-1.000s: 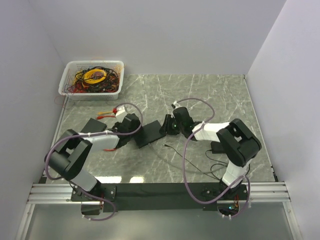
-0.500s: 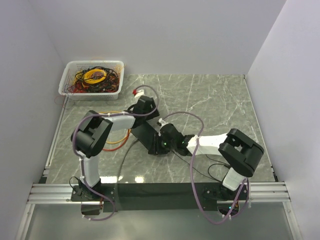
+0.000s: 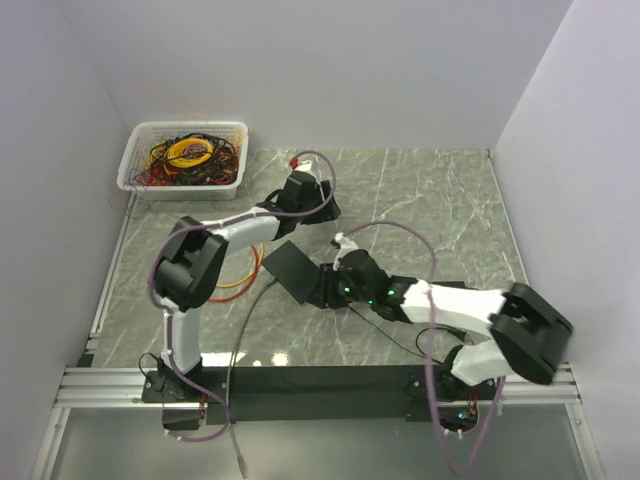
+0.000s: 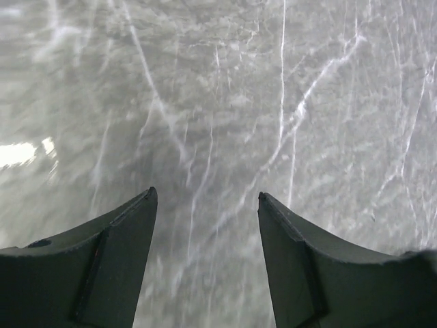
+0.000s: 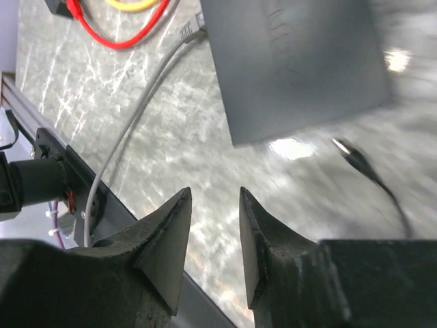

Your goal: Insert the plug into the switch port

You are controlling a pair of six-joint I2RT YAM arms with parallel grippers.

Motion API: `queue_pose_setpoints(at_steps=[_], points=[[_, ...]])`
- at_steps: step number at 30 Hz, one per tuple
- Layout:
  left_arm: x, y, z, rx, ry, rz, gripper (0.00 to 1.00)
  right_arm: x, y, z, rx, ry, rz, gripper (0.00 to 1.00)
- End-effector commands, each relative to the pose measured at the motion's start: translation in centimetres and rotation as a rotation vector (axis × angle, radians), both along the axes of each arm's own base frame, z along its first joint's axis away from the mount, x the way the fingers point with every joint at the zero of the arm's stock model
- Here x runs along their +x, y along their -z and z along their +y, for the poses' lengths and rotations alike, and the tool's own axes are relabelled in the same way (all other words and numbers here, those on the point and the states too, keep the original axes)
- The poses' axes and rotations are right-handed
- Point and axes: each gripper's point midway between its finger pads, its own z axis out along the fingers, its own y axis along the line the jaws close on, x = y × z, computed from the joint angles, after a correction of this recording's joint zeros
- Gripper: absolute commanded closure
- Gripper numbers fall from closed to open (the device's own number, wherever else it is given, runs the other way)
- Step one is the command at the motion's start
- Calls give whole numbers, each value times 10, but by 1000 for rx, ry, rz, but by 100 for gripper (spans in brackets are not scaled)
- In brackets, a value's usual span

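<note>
**A:** Black plug (image 5: 347,152) lies loose on the surface (image 4: 218,102) beside the grey switch (image 5: 293,61); neither hand has it.

**B:** Right hand (image 5: 214,191), narrowly spread, should swing over it and pinch the body squarely. Left hand (image 4: 206,195), spread wide, could steady the switch.

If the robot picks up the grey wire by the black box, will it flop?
Probably floppy: the grey wire lies in a loose curve over the table and droops past its near edge. It looks thin, so it is likely light. Its end sits at the black box, so tugging might drag that.
</note>
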Motion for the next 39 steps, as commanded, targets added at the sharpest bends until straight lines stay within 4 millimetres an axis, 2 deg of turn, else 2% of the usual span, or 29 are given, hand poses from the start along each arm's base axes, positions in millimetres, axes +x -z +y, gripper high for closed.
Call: queue_pose_setpoints(at_steps=[1,2,3,5,6,7,8,9,10,11,12,13,16,19,29,33,34,39], points=[[-7,-87,29,4,-104,-137,33,5,-27,-35,-36,87,-132,57],[-18,-103,44,9,-144,-145,33,10,-32,-44,-50,123,-164,54],[-25,-102,59,37,-202,-133,33,10,-41,-53,-54,143,-187,52],[-47,-109,76,39,-233,-138,33,21,-48,-65,-77,189,-224,44],[-56,-105,83,45,-255,-120,32,25,-50,-67,-83,195,-225,41],[-70,-87,89,65,-256,-86,32,31,-49,-70,-89,204,-226,38],[-79,-90,95,54,-266,-86,33,38,-47,-73,-87,206,-210,34],[-85,-84,101,48,-288,-74,32,46,-44,-72,-87,210,-197,33],[-99,-60,110,78,-295,-34,32,51,-41,-72,-87,210,-186,32],[-105,-60,115,64,-306,-35,32,61,-36,-77,-94,229,-172,31],[-108,-54,119,59,-326,-28,32,70,-29,-71,-93,226,-158,31],[-115,-38,127,83,-337,-9,31,74,-25,-68,-91,218,-143,31],[-120,-14,140,137,-377,27,32,96,-8,-61,-86,220,-102,31],[-122,-2,142,140,-390,43,31,111,6,-46,-74,199,-66,32],[-131,12,155,172,-434,65,31,122,22,-29,-70,169,-29,32],[-133,21,159,183,-450,75,31,127,26,-20,-56,155,-15,32],[-134,29,161,195,-453,88,31,127,27,-19,-54,155,-13,32],[-128,47,150,192,-426,107,31,123,35,-20,-58,151,3,33]])
